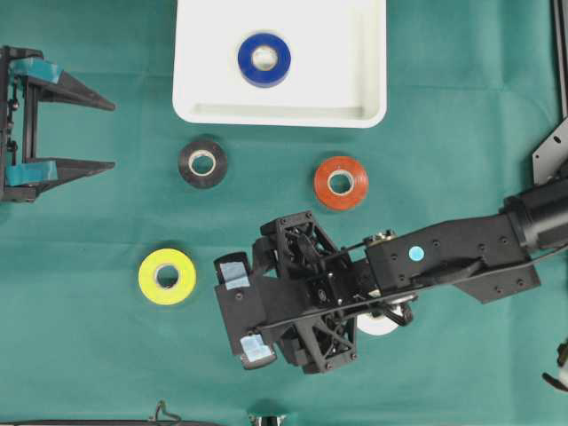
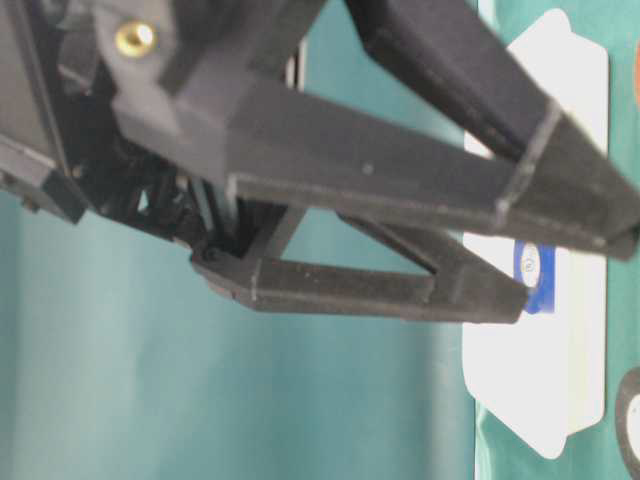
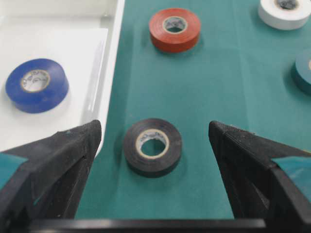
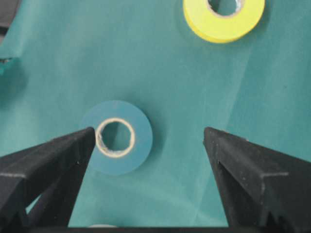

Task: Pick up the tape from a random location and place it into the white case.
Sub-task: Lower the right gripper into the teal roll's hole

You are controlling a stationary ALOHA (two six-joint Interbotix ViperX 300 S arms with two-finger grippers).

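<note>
The white case (image 1: 364,98) looked like glossy smooth plastic; beneath it, the green table cover (image 1: 89,355) was matt cloth, faintly creased

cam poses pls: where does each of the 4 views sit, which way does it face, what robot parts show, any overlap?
Overhead: above, straight down on the white case, loose rolls, both arms; right gripper open.
Table-level: low, close behind the right gripper, whose fingers fill it; the case beyond.
Left wrist: looks out between open fingers at the black tape.
Right wrist: looks down between open fingers at a teal tape and the yellow tape.
Shared: the blue tape in the case shows in overhead, table-level and left wrist.
</note>
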